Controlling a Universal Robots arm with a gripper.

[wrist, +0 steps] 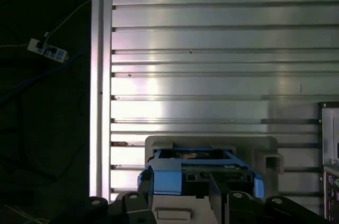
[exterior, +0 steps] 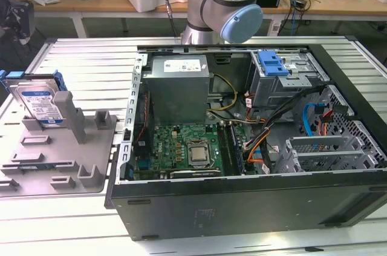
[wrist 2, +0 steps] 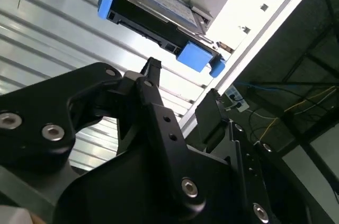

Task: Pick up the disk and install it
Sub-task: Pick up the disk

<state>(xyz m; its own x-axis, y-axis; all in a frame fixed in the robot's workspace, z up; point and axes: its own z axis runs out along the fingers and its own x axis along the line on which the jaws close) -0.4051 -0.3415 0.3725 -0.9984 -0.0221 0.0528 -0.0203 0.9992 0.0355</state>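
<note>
Exterior view, arm: the robot arm [exterior: 227, 2] rises behind an open computer case [exterior: 242, 207] that lies on its side on the slatted aluminium counter [exterior: 78, 56].
Exterior view, disk: the disk [exterior: 39, 101], silver with a white-and-blue label in a blue frame, stands tilted against a post of the grey holder [exterior: 66, 153]. It is at the exterior view's left, outside the case.
Exterior view, case: the motherboard [exterior: 187, 147] is exposed, and a blue caddy [exterior: 273, 62] sits in the drive cage at the far corner.
Second wrist view, pincer: the black pincer [wrist 2: 183, 83] is half open, with nothing between its fingertips [wrist 2: 152, 66].
Second wrist view, disk: the disk [wrist 2: 159, 7] lies ahead of the pincer and clear of it, untouched. Its blue frame ends flank the dark body.
First wrist view, disk: the disk [wrist: 193, 168] sits just beyond the pincer's tips, seen edge-on in its blue frame. The pale back of the grey holder is behind it.
First wrist view, surroundings: counter slats stretch away past the disk. A power strip [wrist: 47, 50] lies on the dark floor off the counter's edge.
</note>
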